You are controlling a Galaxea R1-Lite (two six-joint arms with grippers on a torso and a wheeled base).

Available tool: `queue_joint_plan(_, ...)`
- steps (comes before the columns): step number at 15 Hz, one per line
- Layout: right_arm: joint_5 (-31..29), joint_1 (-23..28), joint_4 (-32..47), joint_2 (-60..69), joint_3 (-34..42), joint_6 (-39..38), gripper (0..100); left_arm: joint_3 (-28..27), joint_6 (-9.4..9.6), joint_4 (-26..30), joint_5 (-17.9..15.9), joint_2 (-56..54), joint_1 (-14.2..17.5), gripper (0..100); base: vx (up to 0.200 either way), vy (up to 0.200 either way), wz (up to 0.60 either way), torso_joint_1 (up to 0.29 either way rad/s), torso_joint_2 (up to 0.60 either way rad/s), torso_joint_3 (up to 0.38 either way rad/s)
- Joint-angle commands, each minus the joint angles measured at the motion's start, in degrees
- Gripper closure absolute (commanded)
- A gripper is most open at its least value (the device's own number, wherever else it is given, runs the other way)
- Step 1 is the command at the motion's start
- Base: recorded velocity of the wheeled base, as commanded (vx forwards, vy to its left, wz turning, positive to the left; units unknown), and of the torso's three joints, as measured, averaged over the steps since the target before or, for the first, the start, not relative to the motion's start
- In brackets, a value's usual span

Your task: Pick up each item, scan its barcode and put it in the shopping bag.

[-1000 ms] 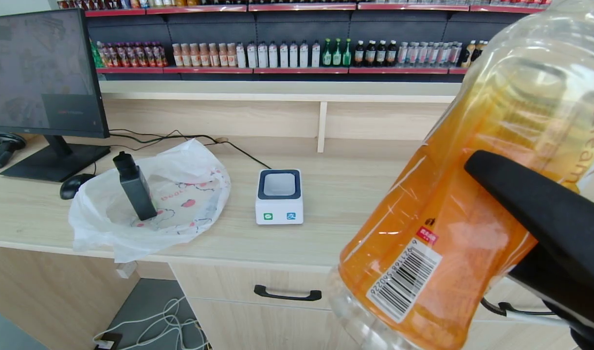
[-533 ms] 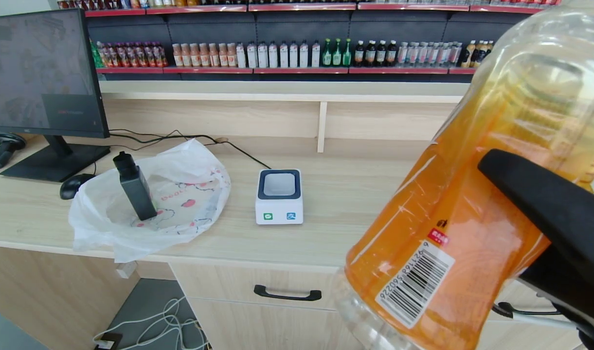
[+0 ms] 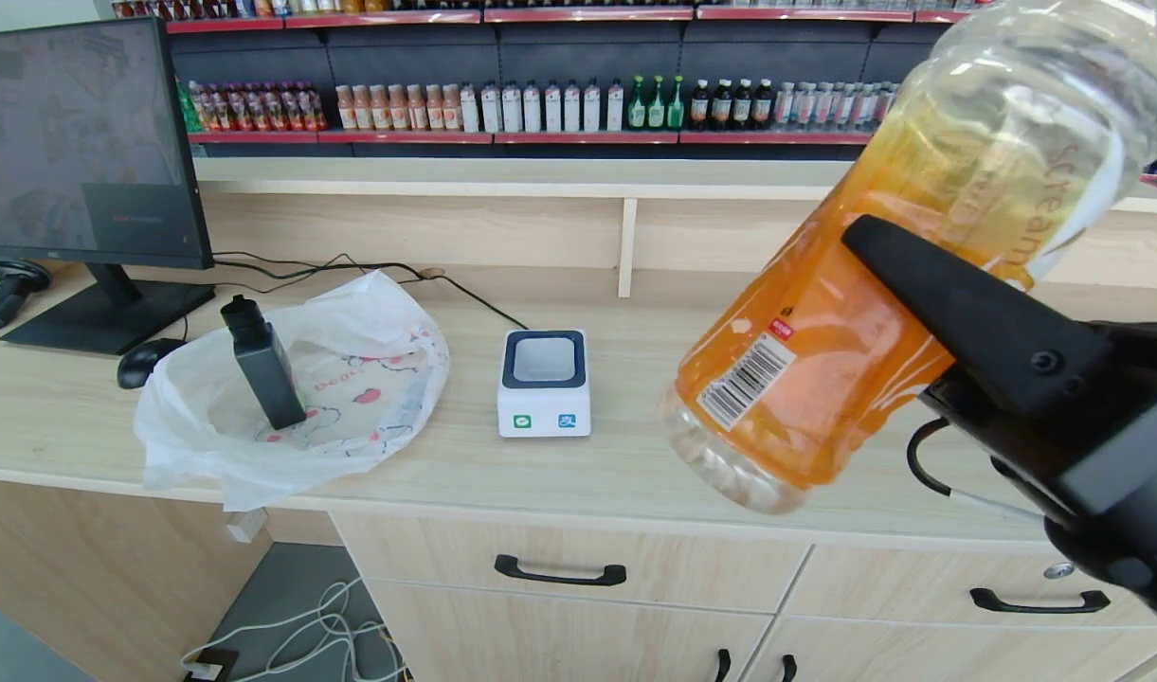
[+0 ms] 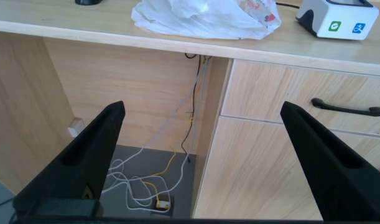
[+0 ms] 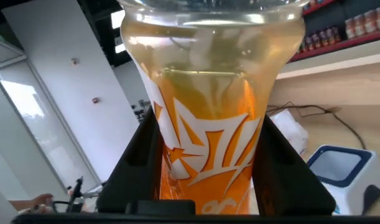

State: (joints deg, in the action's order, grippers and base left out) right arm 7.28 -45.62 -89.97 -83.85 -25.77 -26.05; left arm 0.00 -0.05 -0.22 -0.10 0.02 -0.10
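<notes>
The bench (image 3: 654, 379) carries the whole job, and every place here is given from the white scanner (image 3: 544, 384) standing near its middle with its window facing up. The largest thing in hand is the orange drink bottle (image 3: 824, 379). It hangs in the air to the right of the scanner and well apart from it, tilted with its base down toward the scanner and its neck up and away. The right pincer (image 5: 208, 168) pinches it across the label, one finger on each side of the body. To the left of the scanner, just beside it, the shopping bag (image 3: 351, 379) lies open and slumped on the bench. A dark container (image 3: 261, 365) leans inside it, so by my reading one item is already bagged. The left pincer (image 4: 202, 155) is spread wide with nothing between its fingers. It hangs below the bench edge in front of the drawers (image 4: 301, 87), lower than the scanner and on the bag's side of it. Smallest is the barcode (image 3: 744, 381), low on the bottle's side. It is turned toward the robot rather than down at the scanner window, and the bottle is not over that window, so I judge this item as picked up but not yet scanned. What is left for this bottle, as I see it: carry it left until the barcode faces the window, then go on past the scanner and set it in the bag beside the dark container. I see no other loose goods on the bench around the scanner, so this may be the last item.
</notes>
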Motion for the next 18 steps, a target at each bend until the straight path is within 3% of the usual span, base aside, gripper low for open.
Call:
queue_joint_plan(1, 0.1, 4.9, 0.0, -4.5, -2.5, 4.0, 100, 0.0, -0.04, 0.0, 0.0, 0.0, 0.0, 0, 0.0, 0.0, 0.0, 0.0, 0.0, 0.0)
queue_joint_plan(3, 0.0, 10.4, 0.0, -9.5, -6.8, 12.9, 100, 0.0, 0.05, 0.0, 0.0, 0.0, 0.0, 0, 0.0, 0.0, 0.0, 0.0, 0.0, 0.0)
queue_joint_plan(6, -0.3, 15.7, 0.0, -12.5, -6.7, 22.5, 100, 0.0, -0.21, 0.0, 0.1, 0.0, 0.0, 0, 0.0, 0.0, 0.0, 0.0, 0.0, 0.0)
queue_joint_plan(7, -0.6, 22.2, 0.0, -13.8, -7.1, 28.5, 100, 0.0, -0.39, 0.0, 0.1, 0.0, 0.0, 0, 0.0, 0.0, 0.0, 0.0, 0.0, 0.0)
queue_joint_plan(8, -0.6, 24.4, 0.0, -14.2, -6.9, 30.8, 100, 0.0, -0.39, 0.0, 0.1, 0.0, 0.0, 0, 0.0, 0.0, 0.0, 0.0, 0.0, 0.0)
queue_joint_plan(15, -0.7, 28.3, 0.0, -14.9, -5.1, 31.6, 100, 0.0, -0.39, 0.0, 0.1, 0.0, 0.0, 0, 0.0, 0.0, 0.0, 0.0, 0.0, 0.0)
queue_joint_plan(18, -0.7, 28.0, 0.0, -15.6, -5.4, 31.6, 100, 0.0, -0.39, 0.0, 0.1, 0.0, 0.0, 0, 0.0, 0.2, 0.0, 0.007, 0.0, 0.001)
